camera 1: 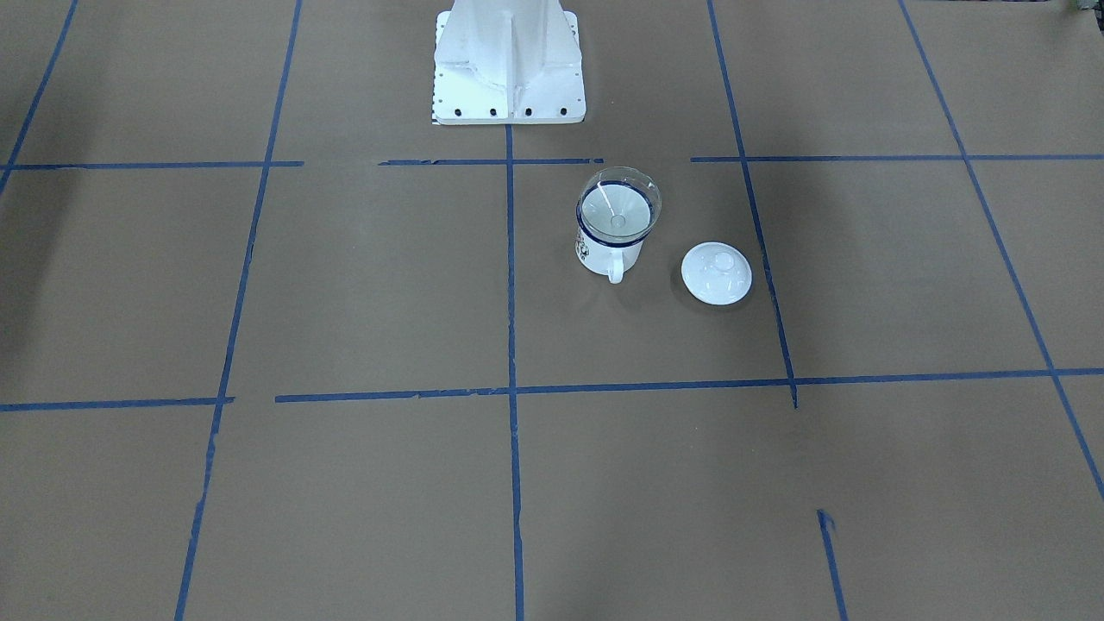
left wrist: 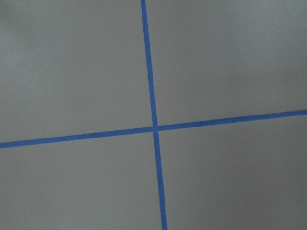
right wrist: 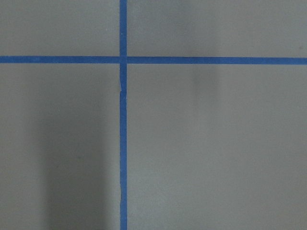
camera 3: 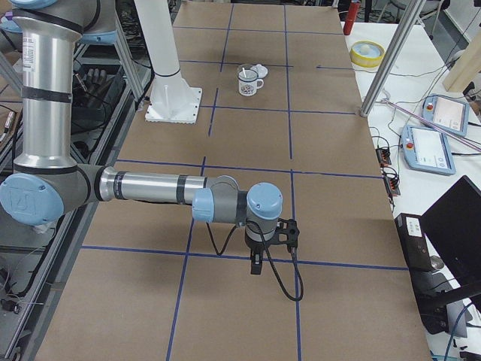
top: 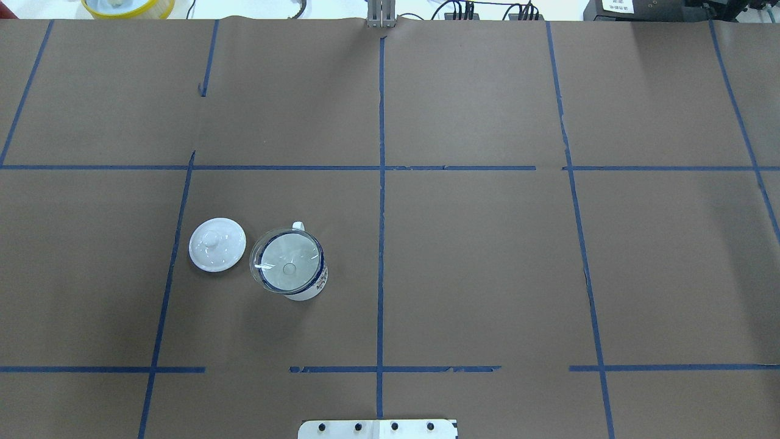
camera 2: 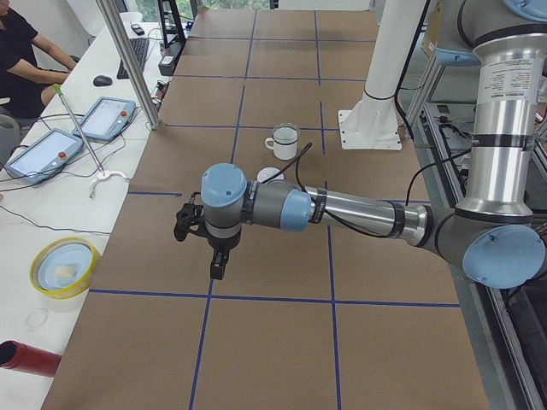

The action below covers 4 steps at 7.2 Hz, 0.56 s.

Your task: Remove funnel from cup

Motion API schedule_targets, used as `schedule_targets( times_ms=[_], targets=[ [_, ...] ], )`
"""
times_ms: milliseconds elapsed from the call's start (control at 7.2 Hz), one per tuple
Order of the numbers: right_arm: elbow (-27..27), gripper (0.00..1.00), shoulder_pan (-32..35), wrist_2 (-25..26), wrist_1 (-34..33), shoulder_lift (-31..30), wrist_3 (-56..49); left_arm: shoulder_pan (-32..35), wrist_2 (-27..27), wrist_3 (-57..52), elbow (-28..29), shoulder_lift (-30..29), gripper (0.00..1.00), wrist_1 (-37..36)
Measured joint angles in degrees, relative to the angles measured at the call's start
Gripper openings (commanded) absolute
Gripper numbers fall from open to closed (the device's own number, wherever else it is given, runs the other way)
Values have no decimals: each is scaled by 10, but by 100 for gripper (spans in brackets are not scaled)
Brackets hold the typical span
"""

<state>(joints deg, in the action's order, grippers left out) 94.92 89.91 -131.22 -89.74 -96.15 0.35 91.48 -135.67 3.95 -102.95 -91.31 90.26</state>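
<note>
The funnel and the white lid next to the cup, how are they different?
The funnel is see-through plastic; the lid is solid white. The funnel sits in the mouth of the cup, off the table; the lid lies flat on the table beside the cup, apart from it. The funnel dips to a small hole in its middle; the lid has a knob there. Both are round.

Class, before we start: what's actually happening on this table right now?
Nothing is being handled yet. The clear funnel sits in the white enamel mug, with a white lid beside it. The left gripper and right gripper hang over the table, far from the mug; whether they are open is unclear.
</note>
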Motion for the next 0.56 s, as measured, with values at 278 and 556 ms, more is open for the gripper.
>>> schedule_targets(
  times_ms=[278, 556],
  targets=[
    [0, 100, 0, 0, 0, 0, 0, -66, 0, 131, -85, -32, 100, -1],
    [0, 100, 0, 0, 0, 0, 0, -176, 10, 270, -141, -90, 100, 0]
  ],
)
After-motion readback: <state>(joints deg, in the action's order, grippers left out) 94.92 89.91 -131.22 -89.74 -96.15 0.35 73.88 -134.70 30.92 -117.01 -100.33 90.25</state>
